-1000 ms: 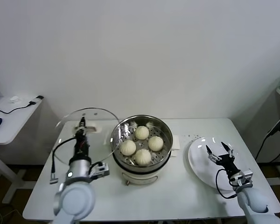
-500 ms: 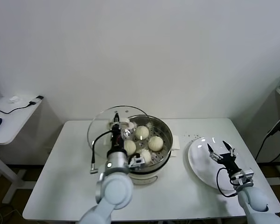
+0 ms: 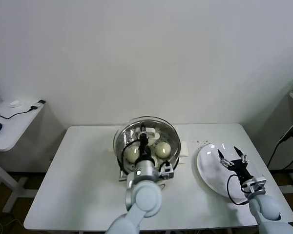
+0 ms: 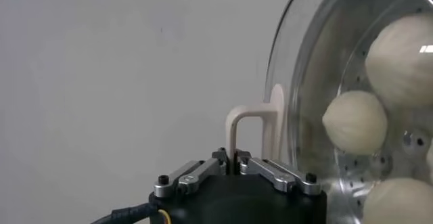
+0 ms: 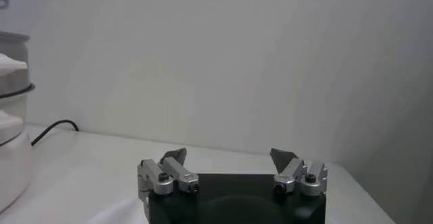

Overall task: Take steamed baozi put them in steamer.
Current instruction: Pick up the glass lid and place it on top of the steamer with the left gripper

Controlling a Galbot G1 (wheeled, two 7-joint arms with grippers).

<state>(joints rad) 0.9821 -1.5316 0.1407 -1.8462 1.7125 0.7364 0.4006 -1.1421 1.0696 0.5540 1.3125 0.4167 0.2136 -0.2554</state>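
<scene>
Steamed baozi point(image 3: 161, 149) lie in the steel steamer point(image 3: 175, 155) at the table's middle, seen through a round glass lid point(image 3: 158, 126) that now hangs over it. My left gripper point(image 3: 143, 134) is shut on the lid's white handle point(image 4: 247, 120). In the left wrist view the baozi point(image 4: 354, 120) rest on the perforated floor point(image 4: 404, 141) behind the glass point(image 4: 304, 76). Off to the right, my right gripper point(image 3: 231, 157) hovers open and empty above a white plate point(image 3: 210, 173); its jaws point(image 5: 230, 156) stand wide apart.
A small white object point(image 3: 184, 147) lies between steamer and plate. A side table point(image 3: 10, 126) with cables stands at the far left. The cooker's white side point(image 5: 10, 164) shows at the edge of the right wrist view, with a black cable behind it.
My left arm has carried the glass lid from the table's left side rightward to over the steamer. The right arm has stayed still over the plate.
</scene>
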